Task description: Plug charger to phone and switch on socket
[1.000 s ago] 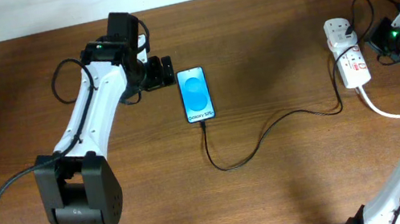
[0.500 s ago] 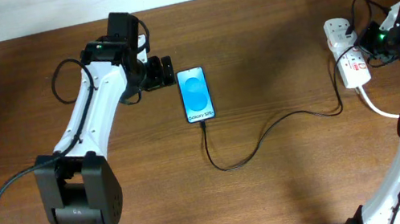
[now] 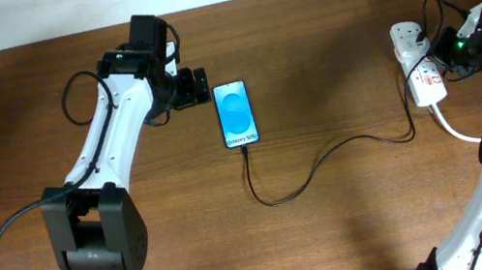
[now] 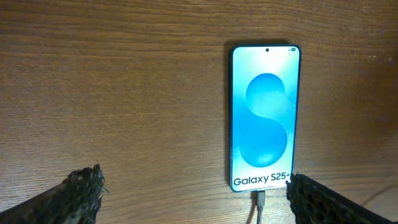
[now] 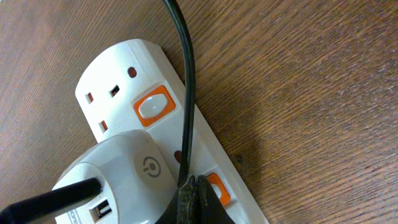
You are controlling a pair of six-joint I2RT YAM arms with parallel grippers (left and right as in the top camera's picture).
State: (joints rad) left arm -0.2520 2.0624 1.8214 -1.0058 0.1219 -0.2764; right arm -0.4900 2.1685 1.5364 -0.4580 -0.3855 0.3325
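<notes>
The phone (image 3: 237, 114) lies flat mid-table with its blue screen lit; the left wrist view shows it too (image 4: 265, 118). The black charger cable (image 3: 359, 136) runs from the phone's lower edge, where its connector tip (image 4: 259, 200) sits in the port, in a loop across to the white socket (image 3: 418, 66) at the far right. My left gripper (image 3: 199, 88) is open and empty just left of the phone's top end. My right gripper (image 5: 196, 199) is shut, with its tips on the socket (image 5: 124, 81) beside an orange switch (image 5: 219, 188).
A white adapter plug (image 5: 124, 180) sits in the socket next to the fingers. A second orange switch (image 5: 153, 106) lies further along. The thick white cord (image 3: 456, 130) trails off toward the right edge. A black cable (image 5: 183, 74) crosses over the socket.
My right gripper moved slightly left and down at the socket over the last second. The left arm, phone and cable have not moved.
</notes>
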